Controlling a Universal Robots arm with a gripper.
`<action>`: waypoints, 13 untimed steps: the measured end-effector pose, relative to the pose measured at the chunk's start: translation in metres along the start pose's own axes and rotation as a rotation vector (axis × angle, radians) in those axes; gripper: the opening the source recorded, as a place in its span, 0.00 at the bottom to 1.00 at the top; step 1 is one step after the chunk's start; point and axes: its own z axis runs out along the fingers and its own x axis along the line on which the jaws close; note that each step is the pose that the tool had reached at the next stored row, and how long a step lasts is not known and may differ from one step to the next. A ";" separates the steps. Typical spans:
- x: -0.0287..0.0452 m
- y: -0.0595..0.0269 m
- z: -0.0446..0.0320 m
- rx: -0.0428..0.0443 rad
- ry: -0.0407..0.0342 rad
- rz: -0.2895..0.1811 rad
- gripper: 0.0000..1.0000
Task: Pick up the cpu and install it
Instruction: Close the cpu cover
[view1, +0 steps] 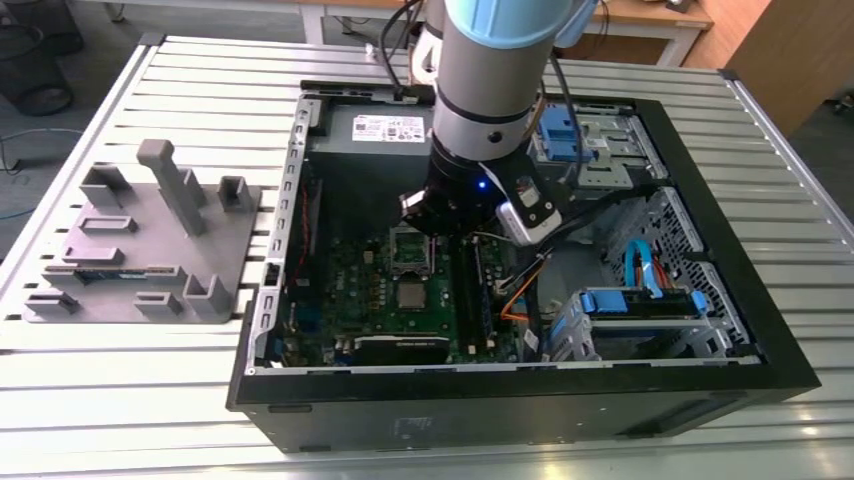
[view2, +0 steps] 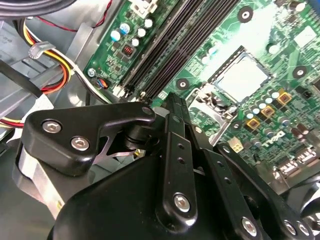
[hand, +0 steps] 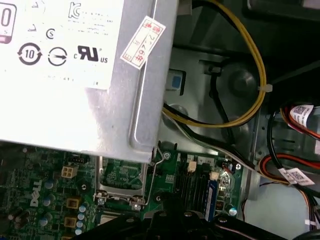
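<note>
The cpu (view1: 410, 294) is a small silver square lying flat on the green motherboard (view1: 350, 300) inside the open computer case. In the second wrist view the cpu (view2: 245, 77) sits inside its socket surround. Beside it the silver hollow frame (view1: 407, 250) stands swung open; in the first wrist view this frame (hand: 122, 180) shows green board through its centre. My gripper (view1: 438, 222) hangs above the frame, on the far side of the cpu and apart from it. Its black linkage (view2: 170, 100) carries nothing that I can see. Its dark tip (hand: 170, 220) points at the board.
A grey power supply box (hand: 75, 65) and yellow and red cables (hand: 250, 100) crowd close to the gripper. Dark memory slots (view2: 170, 50) run beside the socket. Blue drive brackets (view1: 641, 300) fill the case's right side. A grey parts tray (view1: 147, 240) lies outside the case on the exterior view's left.
</note>
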 end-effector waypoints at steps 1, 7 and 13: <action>-0.0002 0.0005 0.0010 -0.0001 -0.0001 -0.005 0.11; -0.0004 0.0020 0.0056 -0.0004 -0.0010 -0.050 0.11; -0.0011 0.0022 0.0069 -0.0054 0.0002 -0.096 0.11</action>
